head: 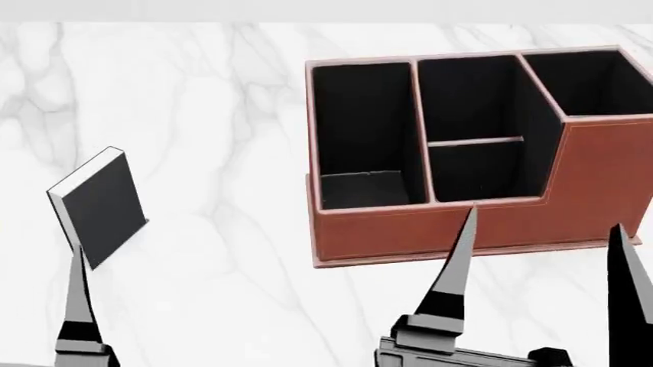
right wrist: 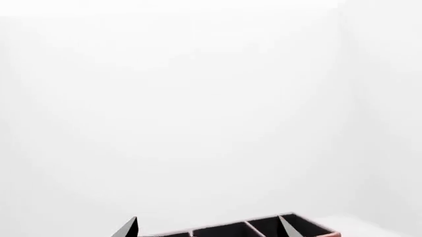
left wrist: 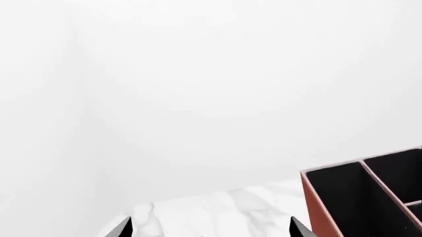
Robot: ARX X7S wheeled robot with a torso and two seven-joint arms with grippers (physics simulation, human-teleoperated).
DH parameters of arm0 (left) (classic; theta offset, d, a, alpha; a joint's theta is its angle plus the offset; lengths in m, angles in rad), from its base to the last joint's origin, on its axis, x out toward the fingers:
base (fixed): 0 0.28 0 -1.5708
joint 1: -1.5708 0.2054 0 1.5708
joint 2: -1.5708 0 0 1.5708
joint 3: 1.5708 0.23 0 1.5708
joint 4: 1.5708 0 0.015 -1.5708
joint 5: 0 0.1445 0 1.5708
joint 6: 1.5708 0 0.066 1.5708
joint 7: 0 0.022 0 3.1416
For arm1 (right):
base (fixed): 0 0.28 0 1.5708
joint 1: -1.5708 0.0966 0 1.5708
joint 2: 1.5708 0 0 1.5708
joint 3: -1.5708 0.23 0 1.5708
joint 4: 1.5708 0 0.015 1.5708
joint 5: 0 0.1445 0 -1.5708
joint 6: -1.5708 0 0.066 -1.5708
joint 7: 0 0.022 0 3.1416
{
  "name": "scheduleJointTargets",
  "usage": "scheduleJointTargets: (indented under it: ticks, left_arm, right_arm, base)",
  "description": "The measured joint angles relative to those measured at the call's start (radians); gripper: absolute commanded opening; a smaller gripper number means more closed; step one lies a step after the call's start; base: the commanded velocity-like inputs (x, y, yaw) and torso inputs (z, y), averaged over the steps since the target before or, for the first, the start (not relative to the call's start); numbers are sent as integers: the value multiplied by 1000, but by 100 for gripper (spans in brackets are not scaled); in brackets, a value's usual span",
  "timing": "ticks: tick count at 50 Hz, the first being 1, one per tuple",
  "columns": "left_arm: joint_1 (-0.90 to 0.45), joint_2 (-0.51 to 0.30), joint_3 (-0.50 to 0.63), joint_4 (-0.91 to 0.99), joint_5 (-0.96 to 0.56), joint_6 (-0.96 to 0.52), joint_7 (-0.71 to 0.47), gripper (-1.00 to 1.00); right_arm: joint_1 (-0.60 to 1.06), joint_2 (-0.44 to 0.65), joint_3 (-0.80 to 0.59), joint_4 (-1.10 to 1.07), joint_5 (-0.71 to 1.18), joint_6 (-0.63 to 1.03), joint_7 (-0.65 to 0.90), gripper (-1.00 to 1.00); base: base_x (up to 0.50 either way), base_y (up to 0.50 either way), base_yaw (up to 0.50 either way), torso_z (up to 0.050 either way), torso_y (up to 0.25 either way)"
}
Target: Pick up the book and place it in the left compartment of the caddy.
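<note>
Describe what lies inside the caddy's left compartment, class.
Inside the left compartment of the caddy: only black lining and wrinkled floor show. The near wall hides the floor's front strip. The book lies outside.

No readable text, labels or numbers

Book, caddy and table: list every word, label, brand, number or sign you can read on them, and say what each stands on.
None can be read in any view.
The book: plain black cover, no title.
The caddy: plain reddish-brown outside, black inside, no label.
The table: only marble veining.
</note>
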Motion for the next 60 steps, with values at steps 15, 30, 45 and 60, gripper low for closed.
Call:
scheduleJointTargets:
  ticks: [15,30,45,60]
  left_arm:
    - [-11,-12,-19,61,-9,-60,-24,100]
    - [-15,-25,-15,69,-15,-82,-50,100]
    - [-17,-37,-1,64,-24,-90,-69,100]
    - [-16,-51,10,58,-30,-88,-87,100]
  right_arm:
    - [8,25,107,-68,65,25,48,100]
    - [-2,41,142,-61,93,12,84,100]
    - [-14,54,134,-40,109,-22,94,100]
    - [-19,64,127,-31,130,-37,107,100]
  base:
    - [0,0,0,0,0]
    - [67,0,0,0,0]
    - [500,0,0,0,0]
    - [496,-78,0,0,1]
